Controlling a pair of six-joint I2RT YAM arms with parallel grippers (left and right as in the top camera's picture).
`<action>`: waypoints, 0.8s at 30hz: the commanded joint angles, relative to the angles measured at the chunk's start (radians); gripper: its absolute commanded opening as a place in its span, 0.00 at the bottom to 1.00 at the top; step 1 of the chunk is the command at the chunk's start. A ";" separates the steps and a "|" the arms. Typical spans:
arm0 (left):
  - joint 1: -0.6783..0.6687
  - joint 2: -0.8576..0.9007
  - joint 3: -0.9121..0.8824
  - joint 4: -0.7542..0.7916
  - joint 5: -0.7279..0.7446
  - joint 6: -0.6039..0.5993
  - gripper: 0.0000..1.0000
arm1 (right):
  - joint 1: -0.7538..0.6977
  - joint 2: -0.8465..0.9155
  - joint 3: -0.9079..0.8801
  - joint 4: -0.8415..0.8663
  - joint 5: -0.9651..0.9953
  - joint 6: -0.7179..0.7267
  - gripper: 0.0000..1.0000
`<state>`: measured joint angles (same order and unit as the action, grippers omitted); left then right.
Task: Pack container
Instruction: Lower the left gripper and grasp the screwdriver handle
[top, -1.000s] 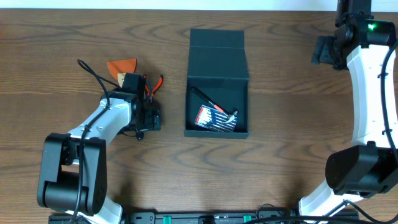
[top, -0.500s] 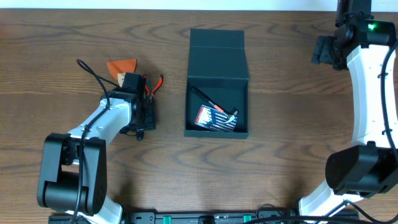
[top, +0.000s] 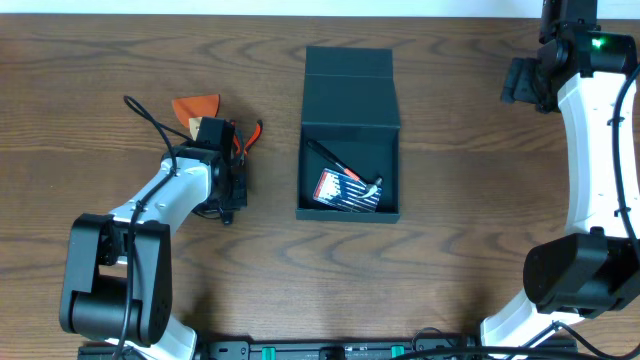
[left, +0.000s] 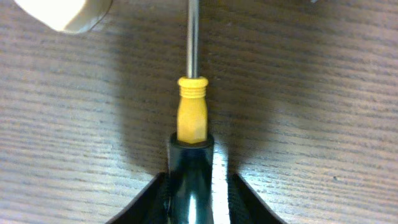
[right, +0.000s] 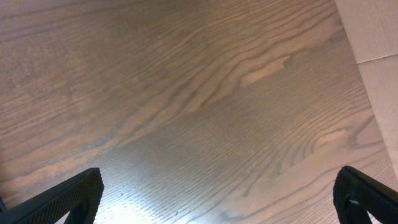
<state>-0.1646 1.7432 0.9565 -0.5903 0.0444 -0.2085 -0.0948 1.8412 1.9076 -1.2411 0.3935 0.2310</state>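
Note:
The container (top: 349, 214), a dark teal box, sits mid-table with its flap lid (top: 349, 84) folded back. A red-and-white packet (top: 346, 188) and a thin black tool (top: 325, 155) lie inside. Left of it, my left gripper (top: 234, 186) is low on the table. In the left wrist view its jaws (left: 199, 182) are closing around the dark handle of a screwdriver (left: 191, 115) with a yellow collar, whose steel shaft points away. My right gripper (top: 520, 80) hangs at the far right, and in its wrist view stands wide open (right: 217, 199) over bare wood.
Orange-handled pliers (top: 250, 134) and an orange piece (top: 196, 106) lie just behind the left gripper, with a black cable (top: 145, 115) looping nearby. A white rounded object (left: 62, 12) sits ahead-left of the screwdriver.
The left jaws have closed in from wide open around the screwdriver handle. The arm has stayed in place. The right arm has not moved.

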 joint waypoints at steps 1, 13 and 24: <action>0.005 0.002 -0.004 -0.007 -0.013 0.005 0.14 | -0.002 -0.005 0.014 -0.001 0.013 0.008 0.99; 0.005 0.002 -0.003 -0.010 -0.014 0.005 0.06 | -0.002 -0.005 0.014 -0.001 0.013 0.008 0.99; 0.005 -0.051 -0.002 -0.037 -0.015 0.005 0.06 | -0.002 -0.005 0.014 -0.001 0.013 0.008 0.99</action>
<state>-0.1646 1.7359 0.9565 -0.6209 0.0448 -0.2062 -0.0948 1.8412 1.9076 -1.2411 0.3935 0.2310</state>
